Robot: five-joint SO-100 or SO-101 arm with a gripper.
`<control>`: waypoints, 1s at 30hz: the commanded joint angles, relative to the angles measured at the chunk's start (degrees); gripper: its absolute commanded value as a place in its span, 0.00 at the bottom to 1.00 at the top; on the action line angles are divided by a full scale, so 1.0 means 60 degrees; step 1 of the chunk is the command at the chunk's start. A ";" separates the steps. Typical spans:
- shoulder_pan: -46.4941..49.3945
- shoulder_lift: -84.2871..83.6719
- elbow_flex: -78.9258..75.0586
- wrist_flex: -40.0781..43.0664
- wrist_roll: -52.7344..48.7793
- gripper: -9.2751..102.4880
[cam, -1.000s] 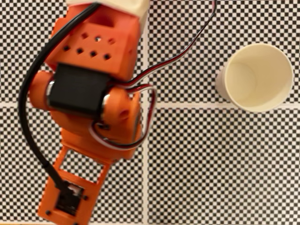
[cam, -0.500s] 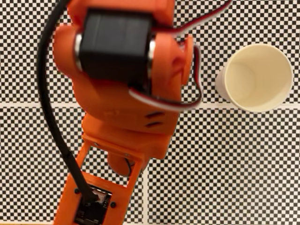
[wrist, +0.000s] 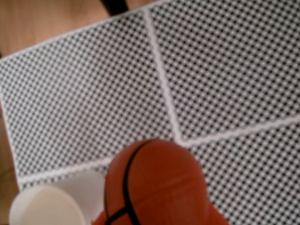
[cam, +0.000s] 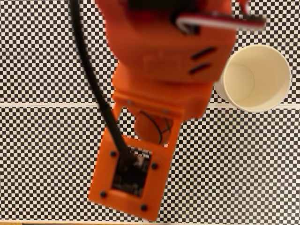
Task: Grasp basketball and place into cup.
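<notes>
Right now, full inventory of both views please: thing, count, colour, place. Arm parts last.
small orange basketball with thin black seam lines: 1, orange, bottom centre of the wrist view; in the fixed view it shows through the opening in the arm's frame.
cream-white paper cup with rolled rim: 1, cream-white, upright and empty at the right of the fixed view, beside the arm; bottom-left corner of the wrist view.
black-and-white checkered mat with white dividing lines: 1, under everything.
bare wooden surface: 1, tan, beyond the mat's edge at the wrist view's top left.
orange robot arm: 1, orange, over the mat's centre, black cable along it; gripper fingers hidden, state unclear.
</notes>
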 commanded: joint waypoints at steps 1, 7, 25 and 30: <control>-0.0454 0.0747 0.0132 0.0103 0.0337 0.08; -0.1436 0.0894 0.0234 0.0103 0.1201 0.08; -0.4380 0.0410 0.0762 0.0103 0.3296 0.08; -0.5112 -0.0132 0.0659 0.0088 0.3765 0.08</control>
